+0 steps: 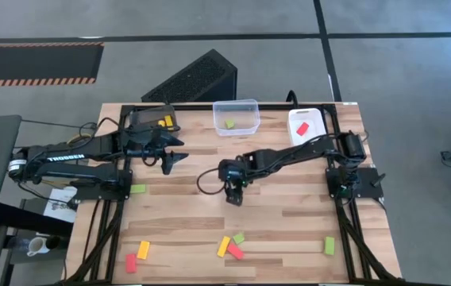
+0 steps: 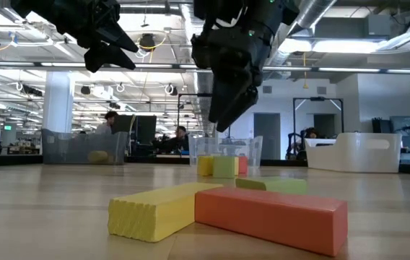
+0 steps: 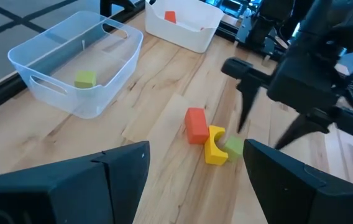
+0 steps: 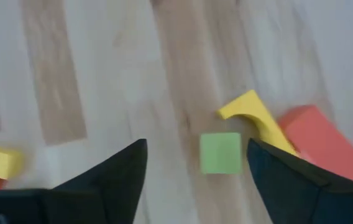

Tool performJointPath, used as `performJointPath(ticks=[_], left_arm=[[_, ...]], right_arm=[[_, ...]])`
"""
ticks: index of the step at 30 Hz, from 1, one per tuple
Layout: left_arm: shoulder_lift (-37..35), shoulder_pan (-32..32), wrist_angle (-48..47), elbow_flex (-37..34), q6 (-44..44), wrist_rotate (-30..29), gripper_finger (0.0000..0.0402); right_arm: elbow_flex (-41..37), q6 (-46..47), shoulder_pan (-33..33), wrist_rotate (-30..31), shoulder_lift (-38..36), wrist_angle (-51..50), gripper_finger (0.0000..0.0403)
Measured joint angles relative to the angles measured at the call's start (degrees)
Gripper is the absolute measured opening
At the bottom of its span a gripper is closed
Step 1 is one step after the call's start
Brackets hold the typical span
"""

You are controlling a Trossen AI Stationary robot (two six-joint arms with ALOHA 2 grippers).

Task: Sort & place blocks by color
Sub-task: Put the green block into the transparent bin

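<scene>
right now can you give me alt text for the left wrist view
The right gripper hangs open above a touching cluster of a red block, a yellow block and a green block on the wooden table. Beyond it, a clear bin holds one green block and a white bin holds a red one.

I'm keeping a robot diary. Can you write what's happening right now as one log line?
left gripper: open, near brown bin | right gripper: open, mid-table above green block | clear bin: one green | white bin: one red
</scene>
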Motion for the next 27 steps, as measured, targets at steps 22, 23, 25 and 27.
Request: performJointPath(ticks=[22, 23, 25, 27], left_arm=[[0.02, 0.02, -0.20, 0.07, -0.37, -0.28, 0.0245], [0.02, 0.00, -0.09, 0.07, -0.18, -0.28, 0.0245], [0.02, 0.02, -0.09, 0.07, -0.11, -0.28, 0.0245], [0.02, 0.02, -0.08, 0.07, 0.00, -0.28, 0.0245]], right_arm=[[-0.21, -6.74, 0.04, 6.70, 7.09, 0.55, 0.0346], [-0.15, -6.65, 0.04, 7.29, 7.47, 0.46, 0.0344], [-0.24, -6.65, 0.02, 7.32, 7.67, -0.09, 0.0340], [-0.09, -6.59, 0.04, 7.38, 8.26, 0.80, 0.0337]])
